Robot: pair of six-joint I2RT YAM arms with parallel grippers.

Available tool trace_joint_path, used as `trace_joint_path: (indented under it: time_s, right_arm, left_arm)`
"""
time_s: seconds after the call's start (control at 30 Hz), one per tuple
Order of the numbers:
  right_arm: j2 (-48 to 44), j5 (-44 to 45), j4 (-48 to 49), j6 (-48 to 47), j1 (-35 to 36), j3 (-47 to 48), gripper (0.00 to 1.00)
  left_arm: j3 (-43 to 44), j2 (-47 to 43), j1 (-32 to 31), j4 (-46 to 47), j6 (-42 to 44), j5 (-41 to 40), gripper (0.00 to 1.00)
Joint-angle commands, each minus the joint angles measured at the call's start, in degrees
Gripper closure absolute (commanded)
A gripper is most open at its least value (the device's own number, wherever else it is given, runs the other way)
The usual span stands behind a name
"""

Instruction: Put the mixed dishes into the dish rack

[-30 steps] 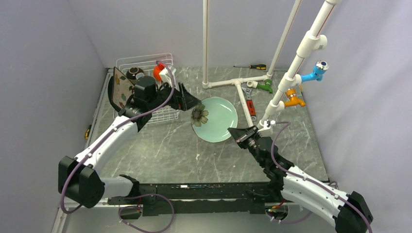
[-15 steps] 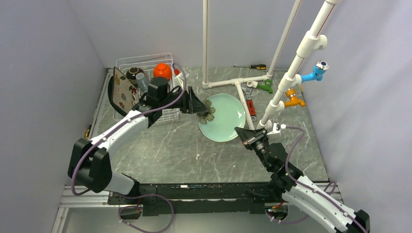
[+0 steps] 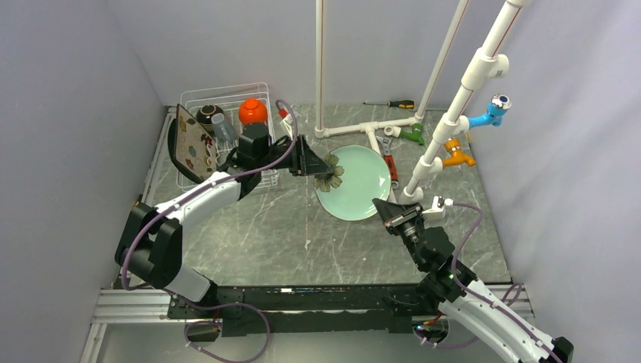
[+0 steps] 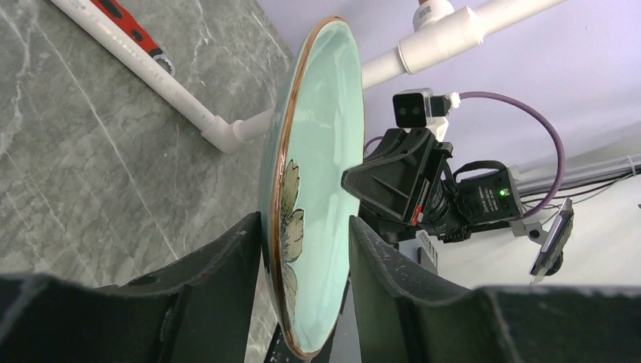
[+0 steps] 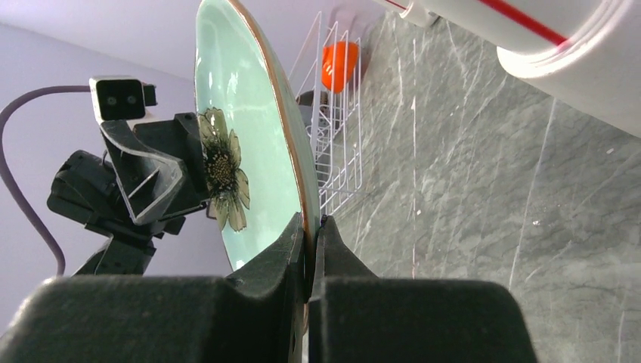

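Mid-table: pale green round plate (image 3: pixel 359 181) held edgewise, right gripper (image 3: pixel 382 206) clamped on rim, left gripper (image 3: pixel 323 163) apart astride opposite rim. Probable step: handover. Next: left pinch, right release.

no readable text, no legible labels, brands or numbers

Plates: two, pale green round plate (image 3: pixel 355 181), brown floral plate (image 3: pixel 193 144)
Bowls: two, orange bowl (image 3: pixel 252 111), dark brown bowl (image 3: pixel 209 115)
Dish rack (image 3: pixel 227 94): one
Grippers: two, left gripper (image 3: pixel 326 165), right gripper (image 3: pixel 382 206)
Taps: three, blue tap (image 3: pixel 493 113), orange tap (image 3: pixel 456 156), green tap (image 3: pixel 413 134)
Screwdriver (image 3: pixel 393 103): one
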Motion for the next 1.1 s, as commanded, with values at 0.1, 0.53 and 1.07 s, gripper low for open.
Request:
trace_joint_path:
  time_s: [0.1,0.53,1.07]
  right_arm:
    - [0.9,-1.9,16.3,0.6,0.1,1.2,1.0]
    - [-2.1,-2.9,15.8,-1.5,0.2,2.2,1.0]
    - [-2.5,-2.6,15.1,-0.7,0.2,1.7,1.0]
  left_arm:
    - [-0.2,2.8,-6.7,2.6,-3.6,8.1,0.61]
    - [4.6,3.0,-7.2,-16.1,7.8,0.7,0.4]
    - [-6.0,-0.4,-4.4,16.4,-8.5,6.1,0.6]
